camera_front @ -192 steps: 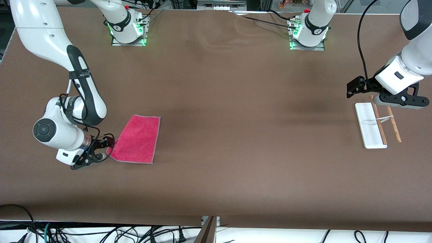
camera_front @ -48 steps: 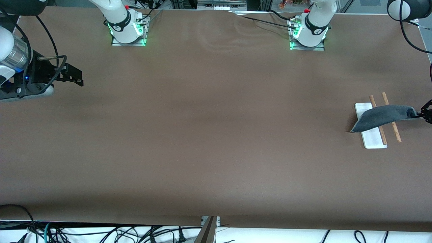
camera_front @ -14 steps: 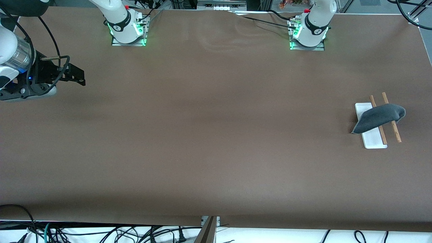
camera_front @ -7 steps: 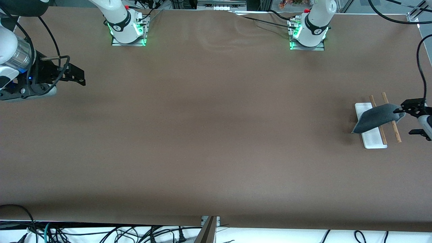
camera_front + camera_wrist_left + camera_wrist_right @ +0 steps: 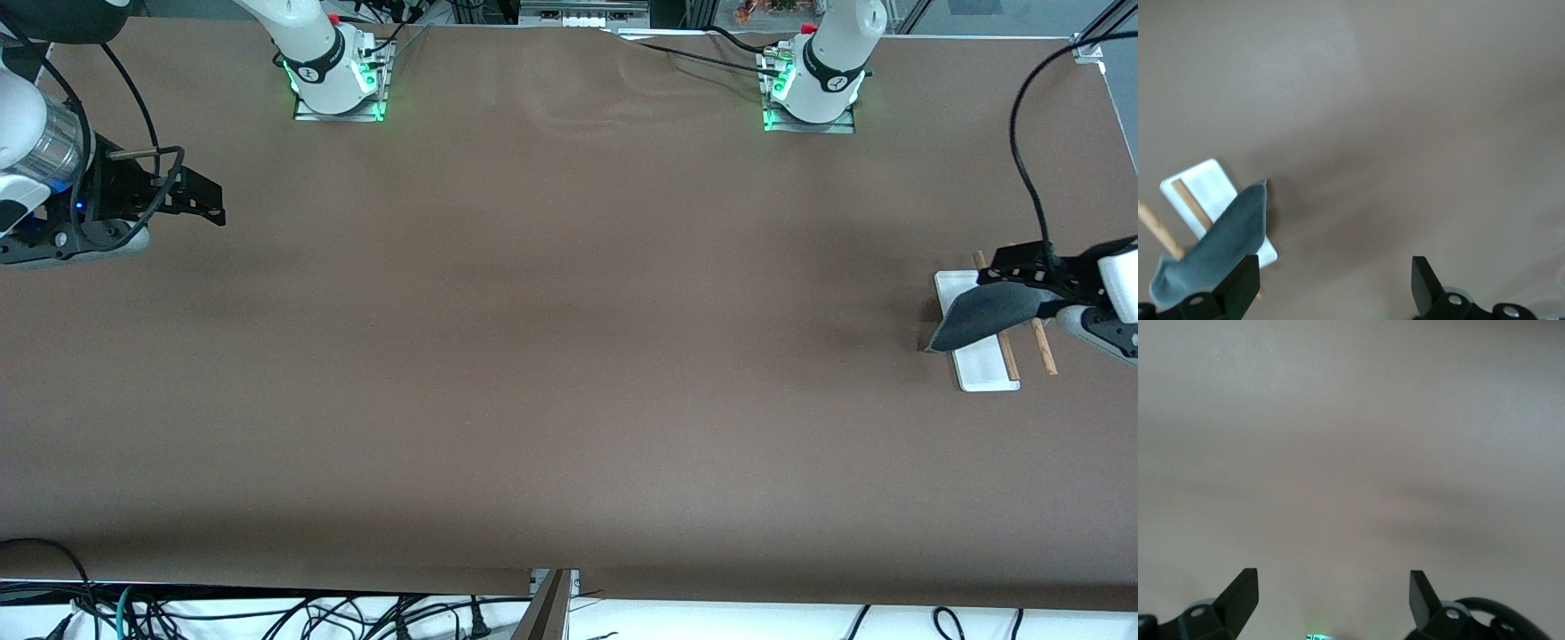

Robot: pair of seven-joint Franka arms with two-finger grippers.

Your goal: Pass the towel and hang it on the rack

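Observation:
The towel (image 5: 982, 313) lies draped over the rack's two brown rods (image 5: 1045, 351), dark grey face up, with one corner hanging down past the white base (image 5: 982, 369). My left gripper (image 5: 1015, 292) is open and empty, in the air over the towel and rack. In the left wrist view the towel (image 5: 1218, 247) hangs across a rod (image 5: 1158, 230) above the base (image 5: 1205, 183), beside one finger (image 5: 1241, 283) of the left gripper (image 5: 1335, 283). My right gripper (image 5: 212, 204) waits open and empty over the right arm's end of the table; its wrist view shows the right gripper (image 5: 1333, 597) over bare tabletop.
The brown table cover (image 5: 569, 356) is bare apart from the rack. The arm bases (image 5: 338, 80) stand along the table's edge farthest from the front camera. A black cable (image 5: 1022, 169) loops above the left gripper.
My left gripper has come back into the front view from the left arm's end and moved in over the towel and rack. The towel stays draped. The right arm rose and drew back toward its end of the table earlier, and now stays still.

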